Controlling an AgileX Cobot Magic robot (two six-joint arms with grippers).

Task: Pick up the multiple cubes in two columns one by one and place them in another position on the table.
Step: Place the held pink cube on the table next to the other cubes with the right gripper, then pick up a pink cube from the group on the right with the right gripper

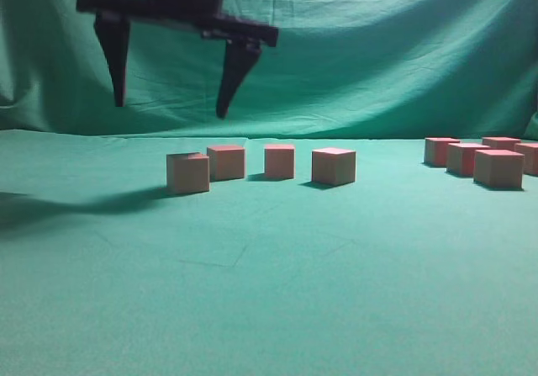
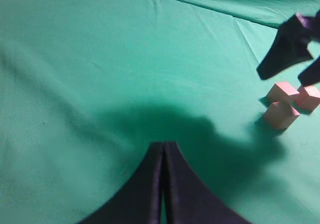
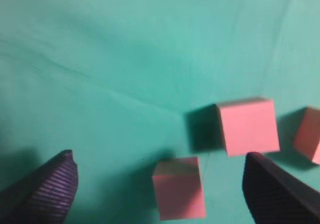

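Observation:
In the exterior view my right gripper [image 1: 171,108] hangs open and empty above the left end of a group of cubes: one nearest [image 1: 187,173], and others [image 1: 226,161], [image 1: 279,161], [image 1: 334,166] on the table [image 1: 252,300]. A second cluster of several cubes [image 1: 498,168] stands at the far right. In the right wrist view the open jaws [image 3: 159,158] straddle a cube [image 3: 179,194] far below, with another cube [image 3: 248,126] beyond. My left gripper [image 2: 163,145] is shut and empty over bare cloth. The left wrist view shows three cubes [image 2: 281,115] under the right gripper [image 2: 280,78].
A draped green backdrop [image 1: 378,65] rises behind the table. The right gripper's shadow [image 1: 76,203] falls on the cloth at the left. Bare cloth separates the two cube groups, and more lies in front of them.

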